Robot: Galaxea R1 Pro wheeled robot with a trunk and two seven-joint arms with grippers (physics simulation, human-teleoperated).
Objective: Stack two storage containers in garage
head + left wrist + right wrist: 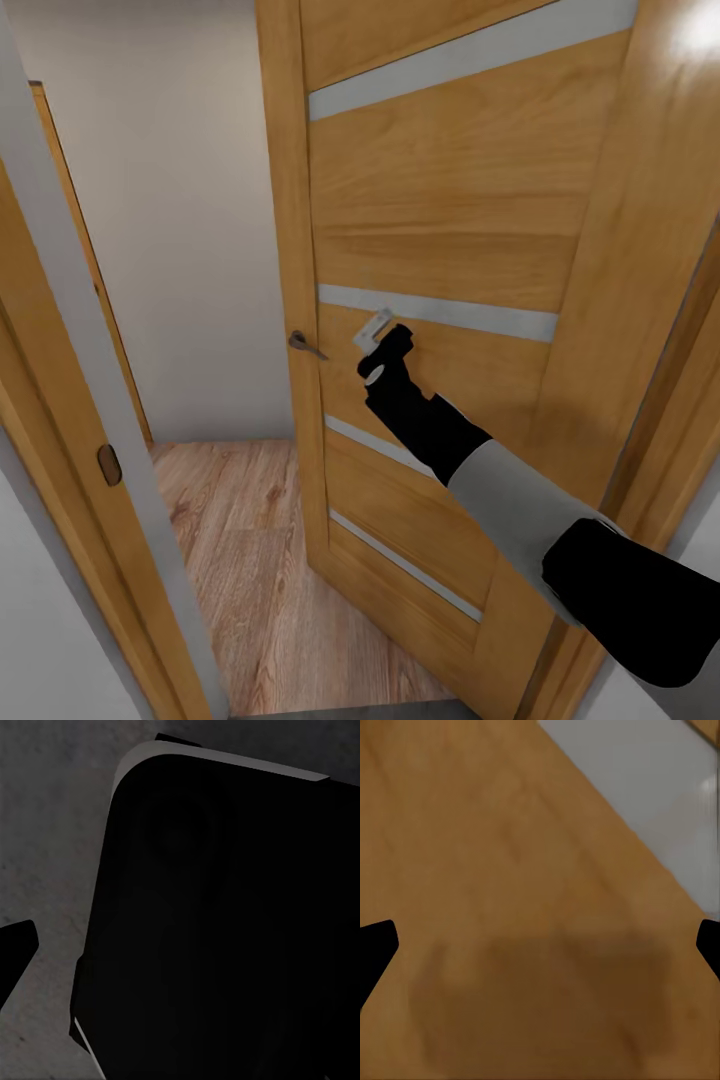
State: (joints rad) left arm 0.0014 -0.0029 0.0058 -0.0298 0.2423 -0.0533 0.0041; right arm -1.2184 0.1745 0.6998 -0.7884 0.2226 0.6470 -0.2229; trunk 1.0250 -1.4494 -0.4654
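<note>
Right jaws (540, 945) spread apart, pressed close against wooden door (440, 230); left jaws' state unclear.

Light wood-plank floor (260, 560) runs away through the gap beside the open wooden door (440, 300), bare boards right up to the white wall (190, 250) (knots and grain plain to see). In the left wrist view, dark speckled concrete floor (45, 832).

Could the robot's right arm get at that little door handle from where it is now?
Probably yes. The right gripper is up against the wooden door, just beside the door handle, with nothing between them.
</note>
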